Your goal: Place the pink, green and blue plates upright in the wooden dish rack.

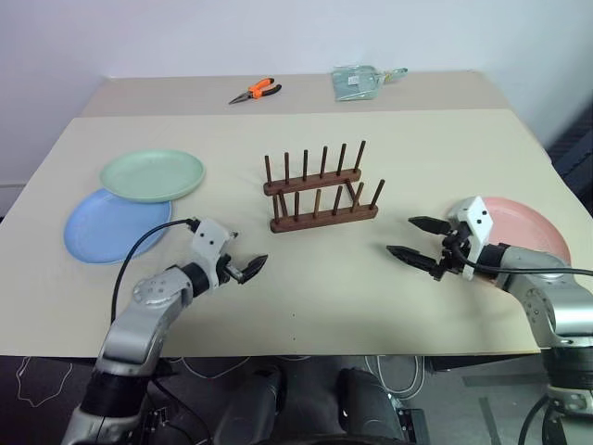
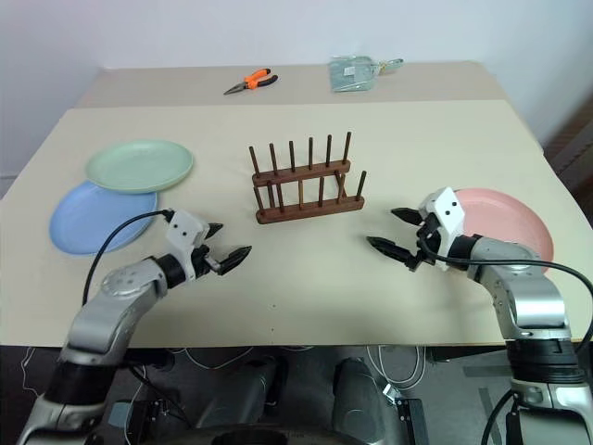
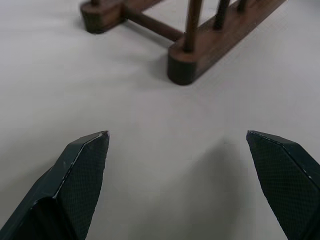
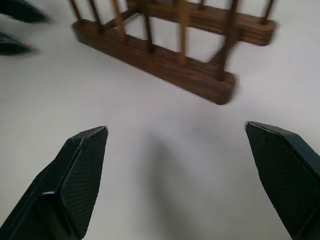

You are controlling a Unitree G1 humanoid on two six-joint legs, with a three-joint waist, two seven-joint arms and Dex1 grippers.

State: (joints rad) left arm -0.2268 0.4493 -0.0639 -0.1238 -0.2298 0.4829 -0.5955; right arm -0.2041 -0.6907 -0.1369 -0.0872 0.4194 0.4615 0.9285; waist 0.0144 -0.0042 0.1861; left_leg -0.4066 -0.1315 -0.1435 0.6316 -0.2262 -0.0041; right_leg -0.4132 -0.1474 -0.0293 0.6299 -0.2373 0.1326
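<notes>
A pale beige surface [image 1: 306, 297] fills the foreground, with a second tabletop [image 1: 167, 95] of similar colour butted against its far edge. Behind both rises a plain white wall [image 1: 232, 37]. Below the near edge, white cables [image 1: 37, 375] trail across a dark floor [image 1: 463, 408] in even, soft light.

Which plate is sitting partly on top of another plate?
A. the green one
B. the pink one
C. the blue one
A: the green plate overlaps the far edge of the blue plate, while the pink plate lies alone.
</notes>
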